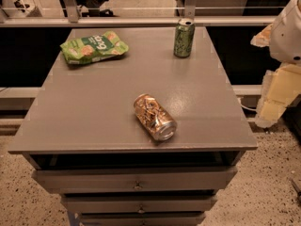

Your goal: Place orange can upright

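Orange can [154,117]: lay on side near front edge of table, silver end toward front right corner. Touched nothing, well apart from gripper.
Grey table [94,112]: stood over stacked drawers [136,179].
Arm [288,29]: hung off table's right side, white housing high, cream segments angled downward.
Gripper [272,108]: sat just beyond right table edge; open.
Green snack bag [93,46]: lay flat, back left.
Green can [184,38]: stood upright, back right.

Orange can [154,117] sideways, end effector [273,102] far right
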Robot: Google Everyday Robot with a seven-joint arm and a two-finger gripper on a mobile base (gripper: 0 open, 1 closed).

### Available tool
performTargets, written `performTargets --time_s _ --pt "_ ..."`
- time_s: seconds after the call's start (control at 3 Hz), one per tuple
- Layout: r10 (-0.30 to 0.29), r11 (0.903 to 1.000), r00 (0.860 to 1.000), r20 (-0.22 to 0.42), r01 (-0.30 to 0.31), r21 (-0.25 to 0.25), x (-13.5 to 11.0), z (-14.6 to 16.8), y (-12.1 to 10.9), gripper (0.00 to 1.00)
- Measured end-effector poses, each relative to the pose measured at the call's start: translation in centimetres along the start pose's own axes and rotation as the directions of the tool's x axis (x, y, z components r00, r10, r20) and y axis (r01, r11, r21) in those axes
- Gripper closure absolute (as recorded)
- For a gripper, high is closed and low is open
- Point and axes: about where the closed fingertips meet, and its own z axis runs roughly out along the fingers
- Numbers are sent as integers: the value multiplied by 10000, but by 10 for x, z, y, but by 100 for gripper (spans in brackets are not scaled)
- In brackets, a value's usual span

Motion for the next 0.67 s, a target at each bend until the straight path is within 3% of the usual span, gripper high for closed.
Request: performTargets --time_s 0.33,0.67 --pt "0 10000 10000 0 0 0 0 0 0 0" --pt "148 9995 9997 205 -142 -287 -23 15 -1 0"
